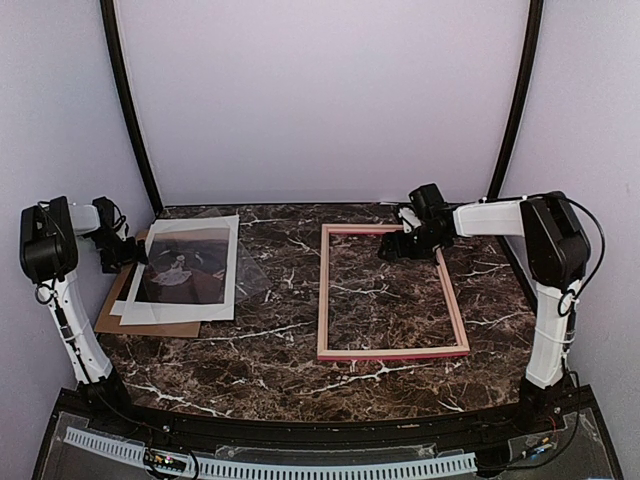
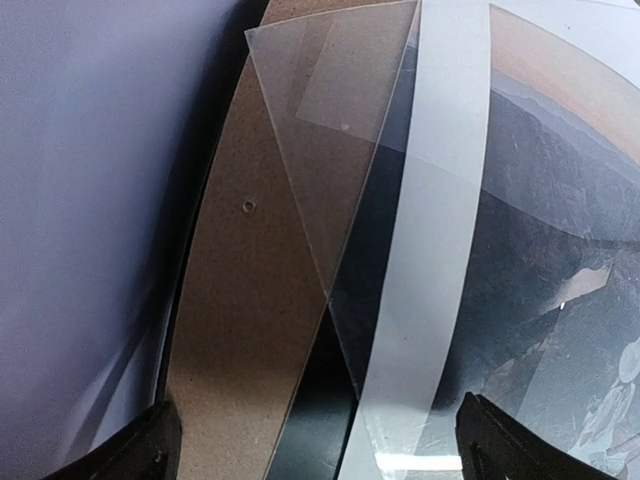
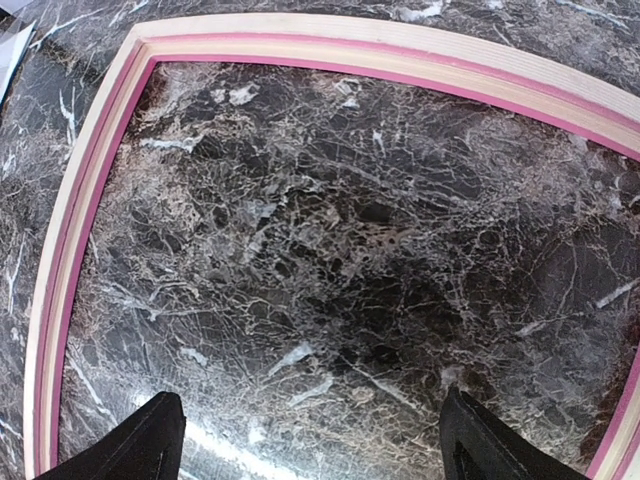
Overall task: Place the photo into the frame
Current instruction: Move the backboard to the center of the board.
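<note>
The photo [image 1: 185,265] lies printed side up at the left of the bench [image 1: 280,350], resting on a brown cardboard board [image 1: 115,305] that sticks out from under its left and near edges. A clear sheet [image 1: 250,275] juts out past its far and right edges. The left fingers [image 1: 128,250] are at the photo's left edge. In the left wrist view they [image 2: 140,450] are spread wide apart with nothing between them. Beyond them run the cardboard [image 2: 240,330], a corner of the clear sheet [image 2: 330,130], and the white border and dark print of the photo [image 2: 540,250]. Whether the tips touch the paper, and whether the clear sheet lies over or under the border, I cannot tell. The frame [image 1: 325,290] lies flat to the right of centre, well apart from the photo, its pale wood face up and pink showing along its inner edge and near rail. Only the bench's dark marble [image 3: 330,250] shows inside its opening. The right fingers [image 1: 395,245] are at the frame's far right corner. In the right wrist view they [image 3: 140,440] are likewise wide open and grip nothing, above the marble inside the frame [image 3: 90,200], clear of its rails.
</note>
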You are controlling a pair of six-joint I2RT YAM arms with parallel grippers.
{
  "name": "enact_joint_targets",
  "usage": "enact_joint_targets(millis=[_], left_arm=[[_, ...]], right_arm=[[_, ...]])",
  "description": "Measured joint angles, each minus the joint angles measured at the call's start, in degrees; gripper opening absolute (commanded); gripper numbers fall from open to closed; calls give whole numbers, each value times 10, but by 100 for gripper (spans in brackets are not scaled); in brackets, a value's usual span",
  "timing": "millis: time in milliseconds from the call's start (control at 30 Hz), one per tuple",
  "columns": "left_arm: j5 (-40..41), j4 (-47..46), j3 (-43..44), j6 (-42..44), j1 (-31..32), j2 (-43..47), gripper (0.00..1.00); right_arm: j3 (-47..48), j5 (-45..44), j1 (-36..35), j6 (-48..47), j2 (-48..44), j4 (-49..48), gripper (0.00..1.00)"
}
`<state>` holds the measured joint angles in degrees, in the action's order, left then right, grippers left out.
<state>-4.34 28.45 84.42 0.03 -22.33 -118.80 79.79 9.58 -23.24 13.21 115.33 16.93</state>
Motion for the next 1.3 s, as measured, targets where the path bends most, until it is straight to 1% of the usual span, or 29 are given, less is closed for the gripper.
enact_joint_targets(millis=[300, 433, 600, 800, 933, 1100, 1200, 1300], left_arm=[[-18, 0, -2, 10, -2, 1, 99], [-30, -14, -19, 16, 0, 11, 99], [-18, -29, -40, 17, 22, 23, 99], [-15, -30, -64, 7, 80, 41, 99], [-34, -27, -82, -6, 110, 57, 99], [-55, -5, -92, -14, 123, 89, 99], [-40, 2, -87, -13, 123, 116, 99], [-17, 6, -66, -11, 122, 123, 99]], right_arm=[[-4, 10, 0, 7, 1, -7, 90], [-5, 12, 0, 8, 7, -9, 90], [-5, 13, 0, 8, 13, -9, 91], [-5, 14, 0, 8, 14, -10, 91], [-5, 14, 0, 8, 15, -10, 92], [-5, 14, -1, 9, 15, -9, 92], [-5, 14, -3, 9, 15, -9, 93], [-5, 14, -5, 9, 18, -9, 93]])
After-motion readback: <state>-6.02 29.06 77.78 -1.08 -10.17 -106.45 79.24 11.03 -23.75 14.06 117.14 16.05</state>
